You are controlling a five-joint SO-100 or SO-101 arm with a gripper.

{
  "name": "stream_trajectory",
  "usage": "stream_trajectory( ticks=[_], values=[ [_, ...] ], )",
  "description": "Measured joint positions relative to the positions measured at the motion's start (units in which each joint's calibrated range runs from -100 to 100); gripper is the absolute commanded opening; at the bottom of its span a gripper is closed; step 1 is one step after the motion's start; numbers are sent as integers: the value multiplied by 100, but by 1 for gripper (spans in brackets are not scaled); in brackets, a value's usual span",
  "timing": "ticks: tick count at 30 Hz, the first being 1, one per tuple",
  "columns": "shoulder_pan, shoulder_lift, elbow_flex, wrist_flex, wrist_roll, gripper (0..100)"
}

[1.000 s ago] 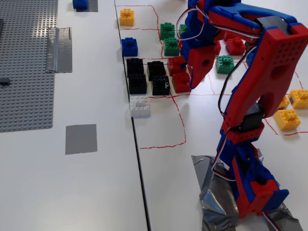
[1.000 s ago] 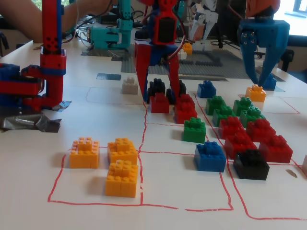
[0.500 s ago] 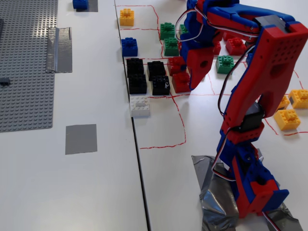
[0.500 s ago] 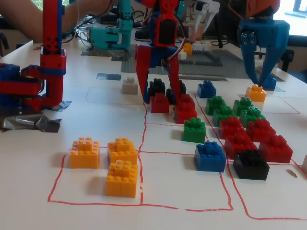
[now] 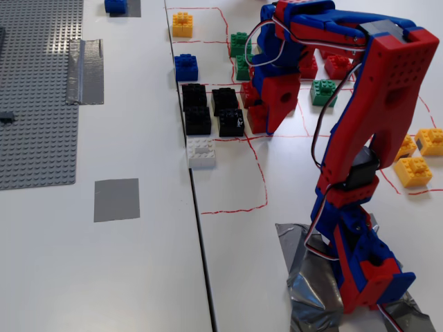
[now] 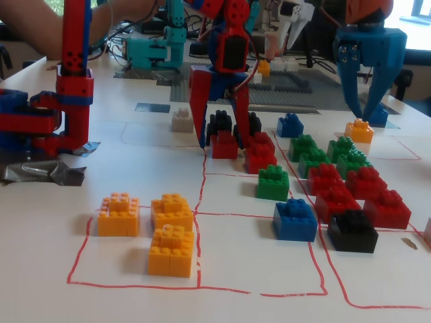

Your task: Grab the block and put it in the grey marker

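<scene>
The block (image 6: 224,145), a small plain red brick, sits on the white table just in front of the black bricks (image 6: 232,124). My gripper (image 6: 221,138) points straight down over it, one finger (image 6: 200,111) on each side, jaws apart. In the other fixed view my gripper (image 5: 265,128) stands right of the black bricks (image 5: 211,111), and the block is hard to tell from the red fingers. The grey marker (image 5: 116,199) is a flat matte square on the left table, well left of and below the gripper. It also shows far behind the gripper (image 6: 151,108).
Another red brick (image 6: 261,153) lies close beside the block. A white brick (image 5: 201,153), blue brick (image 5: 185,67), green bricks (image 5: 323,92) and yellow bricks (image 5: 413,171) lie around. A silver tape strip (image 5: 84,70) and grey baseplate (image 5: 34,104) are at left. A seam divides the tables.
</scene>
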Motion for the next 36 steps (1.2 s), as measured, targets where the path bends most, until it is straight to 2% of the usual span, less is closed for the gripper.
stream_trajectory(
  ticks=[6, 10, 16, 22, 36],
  values=[
    [-37, 33, 0, -105, 0, 25],
    [-37, 108, 0, -105, -49, 21],
    [-37, 108, 45, -202, -44, 0],
    [-37, 108, 36, -194, -39, 0],
    [-37, -242, -627, 971, 220, 0]
  ],
)
